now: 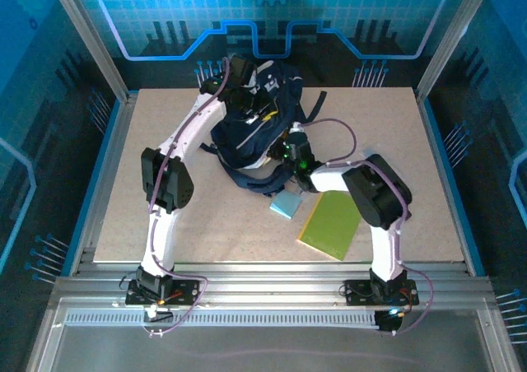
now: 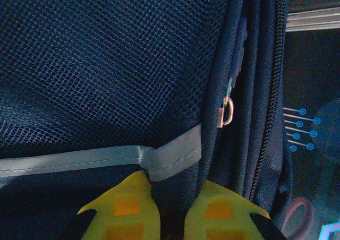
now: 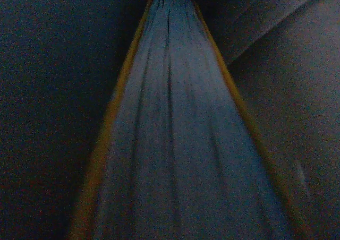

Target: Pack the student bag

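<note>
Right gripper [image 1: 284, 146] is clamped on a yellow-edged book [image 3: 175, 144], whose page edge runs straight away from the wrist into darkness. I judge it is partly inside the bag. Left gripper [image 2: 175, 213] is pinched shut on a fold of the bag's fabric just below a grey strip [image 2: 79, 160], at the far side of the opening.

On the table [image 1: 412, 183], the student bag [image 1: 247, 137] lies slumped towards the far edge, between the two arms, with its mouth facing the right arm. A green book [image 1: 331, 222] and a smaller pale blue one [image 1: 286, 205] wait on the table near the right arm, apart from the bag.

The step in hand is sliding this book home. The left arm's job is to lift and hold the fabric taut so the mouth gapes (a sagging lip would snag the cover). The right arm should push along the book's long axis, level, without twisting. It should let go only once the book rests on the bag's floor.

The zip teeth and the small metal pull [image 2: 227, 110] sit beside the pinch, so the book's corners should stay clear of them.
</note>
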You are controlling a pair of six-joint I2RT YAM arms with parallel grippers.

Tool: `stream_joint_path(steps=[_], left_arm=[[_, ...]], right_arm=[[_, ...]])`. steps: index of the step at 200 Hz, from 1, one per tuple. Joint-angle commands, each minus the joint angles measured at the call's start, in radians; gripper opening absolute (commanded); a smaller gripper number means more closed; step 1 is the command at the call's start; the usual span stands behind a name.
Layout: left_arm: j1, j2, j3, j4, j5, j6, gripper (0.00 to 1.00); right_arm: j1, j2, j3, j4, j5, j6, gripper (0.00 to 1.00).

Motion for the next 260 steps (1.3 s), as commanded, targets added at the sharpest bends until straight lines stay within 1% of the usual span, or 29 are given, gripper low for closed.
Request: stream_joint_path(steps=[1,20,34,50,57,64,70,73,84,100,105,111,132,150,161,179,193,217,244,260], left_arm=[[-0.016,-0.123,-0.024,0.129,0.079,-0.049,0.00],[-0.013,-0.139,-0.056,0.147,0.078,-0.051,0.00],[-0.007,-0.146,-0.065,0.150,0.072,-0.045,0.00],[0.006,-0.157,-0.091,0.171,0.062,-0.047,0.00],[0.013,-0.164,-0.108,0.187,0.053,-0.049,0.00],[0.021,-0.169,-0.124,0.201,0.044,-0.049,0.00],[0.027,-0.171,-0.137,0.215,0.039,-0.049,0.00],[0.030,-0.172,-0.144,0.220,0.035,-0.049,0.00],[0.046,-0.172,-0.164,0.242,0.025,-0.051,0.00],[0.066,-0.163,-0.185,0.277,0.005,-0.053,0.00],[0.072,-0.157,-0.185,0.284,0.004,-0.053,0.00],[0.078,-0.148,-0.182,0.290,0.002,-0.054,0.00],[0.091,-0.121,-0.157,0.286,-0.028,-0.026,0.00],[0.095,-0.114,-0.154,0.269,-0.059,0.013,0.00],[0.096,-0.116,-0.164,0.257,-0.072,0.040,0.00],[0.096,-0.139,-0.214,0.244,-0.077,0.085,0.00],[0.096,-0.176,-0.272,0.237,-0.103,0.136,0.00],[0.096,-0.239,-0.363,0.199,-0.192,0.243,0.00],[0.096,-0.298,-0.457,0.178,-0.281,0.330,0.00],[0.096,-0.317,-0.494,0.177,-0.289,0.352,0.08]], right_arm=[[0.005,0.098,0.131,0.232,0.205,0.086,0.00],[0.005,0.196,0.253,0.208,0.212,0.145,0.00],[0.001,0.263,0.353,0.134,0.174,0.191,0.00],[-0.001,0.311,0.409,0.077,0.132,0.221,0.05],[-0.006,0.308,0.405,0.069,0.101,0.234,0.12],[-0.011,0.291,0.385,0.057,0.079,0.246,0.23],[-0.015,0.284,0.362,0.040,0.061,0.252,0.30],[-0.016,0.248,0.351,0.029,0.054,0.253,0.33],[-0.024,0.193,0.307,-0.017,0.016,0.264,0.44],[-0.040,0.104,0.263,-0.137,-0.064,0.278,0.55],[-0.044,0.075,0.243,-0.167,-0.078,0.282,0.63],[-0.049,0.039,0.216,-0.198,-0.098,0.295,0.69],[-0.070,-0.085,0.117,-0.277,-0.172,0.300,0.79],[-0.097,-0.192,0.047,-0.379,-0.238,0.287,0.82],[-0.116,-0.255,0.011,-0.438,-0.294,0.252,0.82],[-0.153,-0.359,-0.029,-0.610,-0.374,0.144,0.83],[-0.176,-0.438,-0.056,-0.774,-0.398,0.036,0.84],[-0.212,-0.547,-0.087,-1.061,-0.384,-0.132,0.85],[-0.254,-0.652,-0.124,-1.309,-0.298,-0.245,0.86],[-0.287,-0.706,-0.150,-1.402,-0.255,-0.271,0.86]])
